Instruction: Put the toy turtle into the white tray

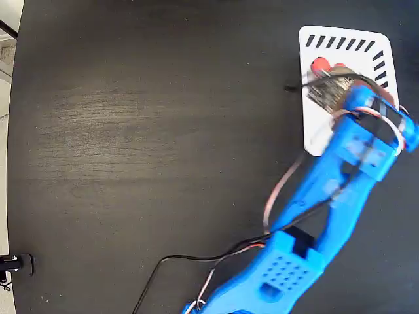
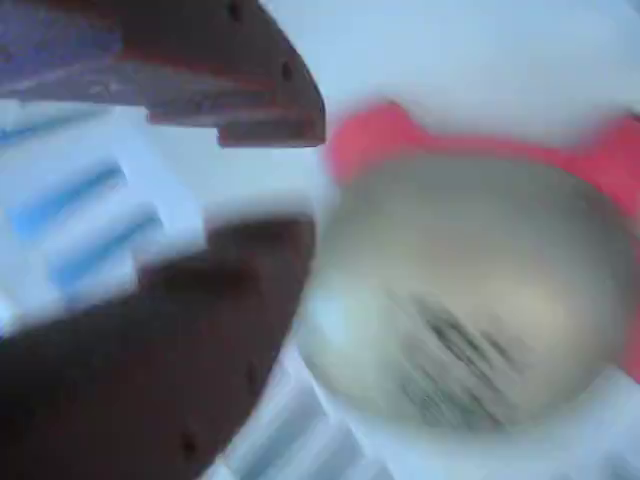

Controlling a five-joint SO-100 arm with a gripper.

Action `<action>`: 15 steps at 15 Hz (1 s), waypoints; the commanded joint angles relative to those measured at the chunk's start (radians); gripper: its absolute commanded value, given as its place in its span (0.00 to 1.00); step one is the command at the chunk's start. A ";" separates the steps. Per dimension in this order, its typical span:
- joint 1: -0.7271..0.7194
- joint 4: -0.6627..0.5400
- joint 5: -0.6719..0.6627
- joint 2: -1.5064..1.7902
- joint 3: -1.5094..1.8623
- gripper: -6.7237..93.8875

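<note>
The white tray with dark slanted stripes lies at the far right of the black table. The toy turtle sits on it; only its red-orange head, a leg and part of its shell show past my blue arm. My gripper hangs right over the turtle. The wrist view is blurred by motion: the beige-silver shell with its dark mark fills the right side, red legs behind it, on the white tray. My gripper is open, its dark fingers apart at the left, and the shell lies just beyond their tips, not between them.
The blue arm with loose cables crosses the lower right of the black table. A small black clamp sits at the table's left edge, with floor beyond it.
</note>
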 commanded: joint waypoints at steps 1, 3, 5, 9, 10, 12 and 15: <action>-0.095 0.000 0.026 0.275 0.078 0.03; -0.230 -0.078 0.084 0.423 0.296 0.03; -0.380 -0.184 0.123 0.568 0.531 0.03; -0.617 -0.471 0.181 0.942 1.085 0.03; -0.647 -0.563 0.196 1.062 1.247 0.03; -0.693 -0.779 0.199 1.319 1.624 0.03; -0.713 -0.937 0.186 1.663 2.062 0.03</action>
